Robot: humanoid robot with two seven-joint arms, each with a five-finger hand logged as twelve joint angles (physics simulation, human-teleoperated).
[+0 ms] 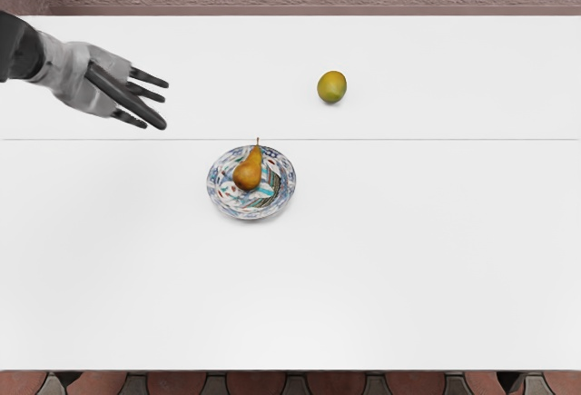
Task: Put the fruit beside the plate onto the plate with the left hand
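Two fruits, one on the plate

I read my left hand (116, 93) as empty: grey palm, dark fingers (150, 78) stretched out and fanned above the smooth white table (408, 259). The pear (248, 170), tan-brown and teardrop-shaped with a stem, lies on the round patterned plate (283, 193), down and right of the fingertips and apart from them. A round green-yellow fruit (332, 86) sits farther right, level with the hand, well apart.

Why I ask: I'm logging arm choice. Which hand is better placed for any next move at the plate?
Left. The left hand is in view, open, up-left of the plate, which already holds the pear; the right arm does not show at all.
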